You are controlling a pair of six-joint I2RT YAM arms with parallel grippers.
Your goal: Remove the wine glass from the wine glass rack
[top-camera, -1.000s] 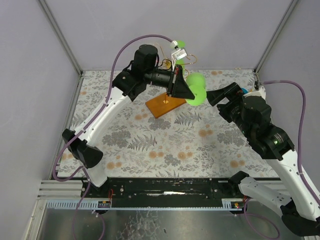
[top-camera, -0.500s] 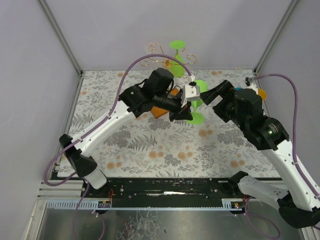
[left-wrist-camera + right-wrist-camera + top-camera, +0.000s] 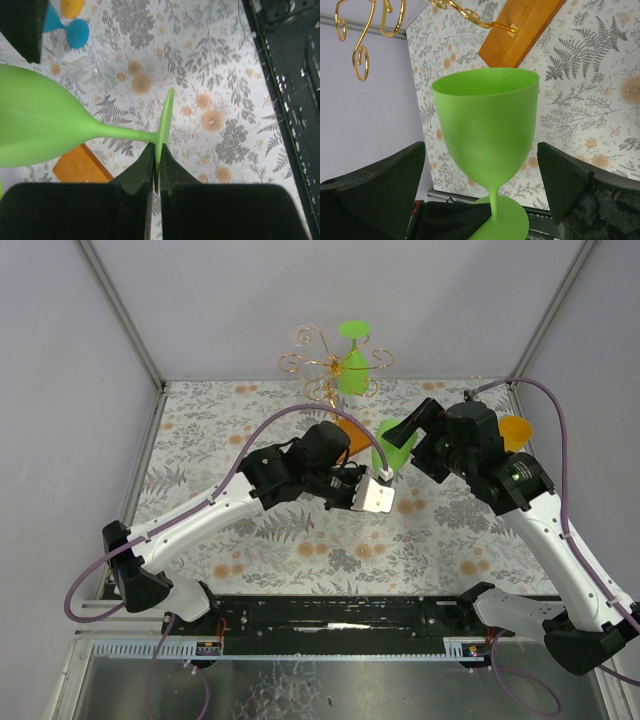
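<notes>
Top external: one green glass on rack; second green glass pinched by left hand; right hand wide.

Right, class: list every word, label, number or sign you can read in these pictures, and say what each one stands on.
No readable text in any view.
Glass, rack, table cloth: no words, labels or numbers, only a flower print on the cloth.
White plate: looks blank, though it is too small to be sure.
</notes>
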